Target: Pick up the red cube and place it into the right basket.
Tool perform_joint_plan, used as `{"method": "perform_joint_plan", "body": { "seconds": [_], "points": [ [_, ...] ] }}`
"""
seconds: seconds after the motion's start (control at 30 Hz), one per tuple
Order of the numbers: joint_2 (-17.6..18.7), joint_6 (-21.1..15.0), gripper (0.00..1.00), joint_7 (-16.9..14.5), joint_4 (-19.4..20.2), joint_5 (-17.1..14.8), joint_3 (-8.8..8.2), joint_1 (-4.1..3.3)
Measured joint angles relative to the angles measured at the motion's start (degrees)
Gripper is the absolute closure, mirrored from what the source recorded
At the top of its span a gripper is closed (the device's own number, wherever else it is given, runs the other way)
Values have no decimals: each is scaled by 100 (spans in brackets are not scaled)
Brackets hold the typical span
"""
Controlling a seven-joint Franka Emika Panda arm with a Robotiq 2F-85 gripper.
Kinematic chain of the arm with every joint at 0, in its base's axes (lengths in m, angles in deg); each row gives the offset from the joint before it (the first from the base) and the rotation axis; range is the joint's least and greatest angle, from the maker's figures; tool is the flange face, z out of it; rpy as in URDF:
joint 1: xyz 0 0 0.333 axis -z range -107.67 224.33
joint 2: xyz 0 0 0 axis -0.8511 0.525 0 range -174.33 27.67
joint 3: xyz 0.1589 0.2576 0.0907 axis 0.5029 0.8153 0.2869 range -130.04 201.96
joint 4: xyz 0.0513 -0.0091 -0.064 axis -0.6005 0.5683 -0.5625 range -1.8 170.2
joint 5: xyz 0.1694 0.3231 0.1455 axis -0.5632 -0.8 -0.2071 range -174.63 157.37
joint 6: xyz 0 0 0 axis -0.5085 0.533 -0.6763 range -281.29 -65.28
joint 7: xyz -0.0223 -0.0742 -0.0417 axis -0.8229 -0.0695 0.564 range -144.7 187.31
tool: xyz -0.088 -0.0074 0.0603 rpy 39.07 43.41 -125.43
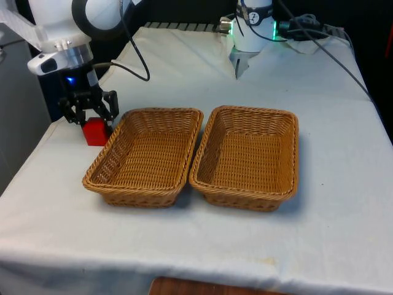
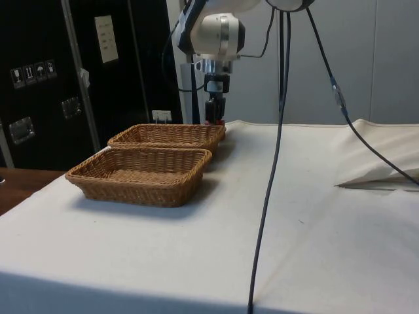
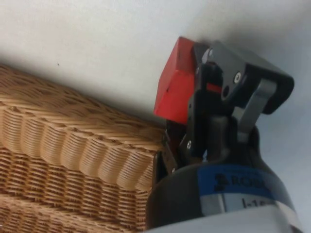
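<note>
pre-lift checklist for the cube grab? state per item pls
1. Gripper down at the red cube: ok, it sits at the cube in the front view.
2. Fingers against the cube: ok in the wrist view, one lies along the cube's side; a firm clamp: cannot tell.
3. Cube on the white cloth, outside both baskets: ok.
4. Cube free of the near basket: cannot tell, it sits right by that basket's corner.
5. Target basket, on the front view's right: ok, nothing lies in it.
6. Path over the near basket: ok, nothing stands in it.
</note>
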Motion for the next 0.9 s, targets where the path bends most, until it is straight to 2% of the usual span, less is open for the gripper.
{"method": "perform_joint_plan", "body": {
  "seconds": [0.1, 0.23, 0.43, 0.67, 0.8, 0.9],
  "points": [
    [-23, 34, 97, 0, -11, 0, -63, -17],
    [-143, 264, 97, 0, -11, 0, -269, -86],
    [-195, 390, 97, 0, -17, 0, -441, -155],
    [-332, 647, 97, 0, -29, 0, -739, -246],
    [-344, 693, 97, 0, -40, 0, -802, -269],
    [-350, 722, 97, 23, -63, 11, -911, -304]
  ]
}}
